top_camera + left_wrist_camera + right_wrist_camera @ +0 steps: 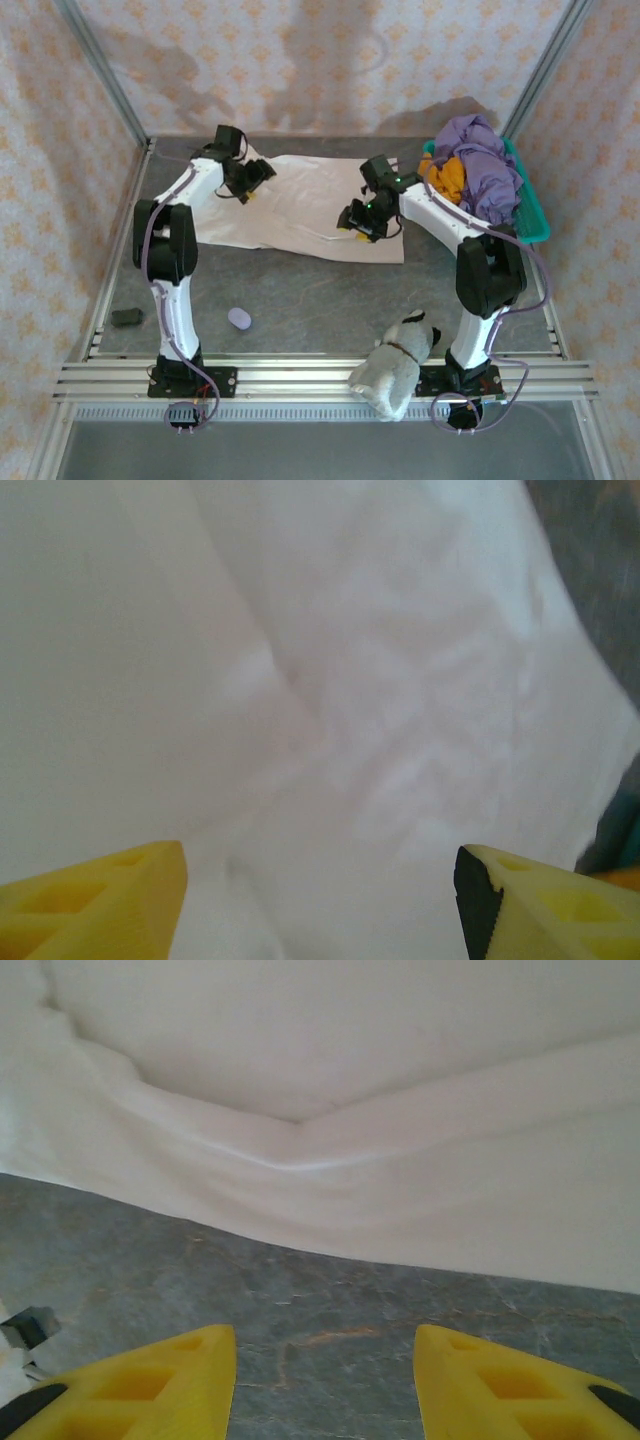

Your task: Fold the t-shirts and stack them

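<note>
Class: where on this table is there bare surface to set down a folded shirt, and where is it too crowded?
Bare: the grey table strip between the spread cream-white cloth shirt, the small lilac lump and the grey-white plush toy. Crowded: the far right corner, where the teal plastic basket is heaped with purple and orange shirts.

a t-shirt point(300, 205) lies spread on the far middle of the table point(320, 290); right of it, a basket point(538, 222) holds heaped shirts point(485, 165); a plush toy point(398, 368) sits near right.
</note>
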`<state>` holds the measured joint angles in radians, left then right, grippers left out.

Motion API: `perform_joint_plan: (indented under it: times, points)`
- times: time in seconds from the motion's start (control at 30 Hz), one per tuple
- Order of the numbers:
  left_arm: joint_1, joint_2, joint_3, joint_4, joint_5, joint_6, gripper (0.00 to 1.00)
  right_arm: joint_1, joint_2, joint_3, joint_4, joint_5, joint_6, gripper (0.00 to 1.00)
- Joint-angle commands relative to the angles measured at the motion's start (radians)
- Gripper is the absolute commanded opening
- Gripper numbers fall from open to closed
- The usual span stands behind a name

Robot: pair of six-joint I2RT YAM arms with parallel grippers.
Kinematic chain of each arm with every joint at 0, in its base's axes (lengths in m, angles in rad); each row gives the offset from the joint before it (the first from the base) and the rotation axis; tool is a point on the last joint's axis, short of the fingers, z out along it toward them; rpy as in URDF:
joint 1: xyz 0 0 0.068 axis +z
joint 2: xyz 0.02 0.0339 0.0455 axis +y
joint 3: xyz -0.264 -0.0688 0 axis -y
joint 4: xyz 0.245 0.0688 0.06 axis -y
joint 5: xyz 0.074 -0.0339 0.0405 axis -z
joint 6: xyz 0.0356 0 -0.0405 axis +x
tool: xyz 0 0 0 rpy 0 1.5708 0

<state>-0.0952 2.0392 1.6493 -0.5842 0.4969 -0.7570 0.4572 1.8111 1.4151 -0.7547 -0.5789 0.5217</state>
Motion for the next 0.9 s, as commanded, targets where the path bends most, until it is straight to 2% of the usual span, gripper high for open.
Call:
perform_joint_plan:
  times: [0.0, 0.2, 0.43, 0.73, 0.87]
  points:
    - [-0.072, -0.112, -0.147, 0.015, 0.007, 0.021, 0.73, -0.007, -0.033, -0.057, 0.068, 0.014, 0.034, 0.50]
    - [-0.152, -0.125, -0.295, 0.087, 0.037, -0.035, 0.73, -0.034, 0.022, -0.114, 0.190, 0.002, 0.027, 0.50]
    - [-0.208, -0.090, -0.271, 0.148, 0.042, -0.090, 0.73, -0.104, 0.089, -0.111, 0.311, -0.029, 0.029, 0.50]
    - [-0.240, -0.047, -0.207, 0.154, 0.058, -0.118, 0.73, -0.191, 0.245, 0.070, 0.343, -0.071, -0.013, 0.50]
    - [-0.247, -0.036, -0.194, 0.166, 0.060, -0.126, 0.73, -0.219, 0.279, 0.174, 0.276, -0.065, -0.034, 0.50]
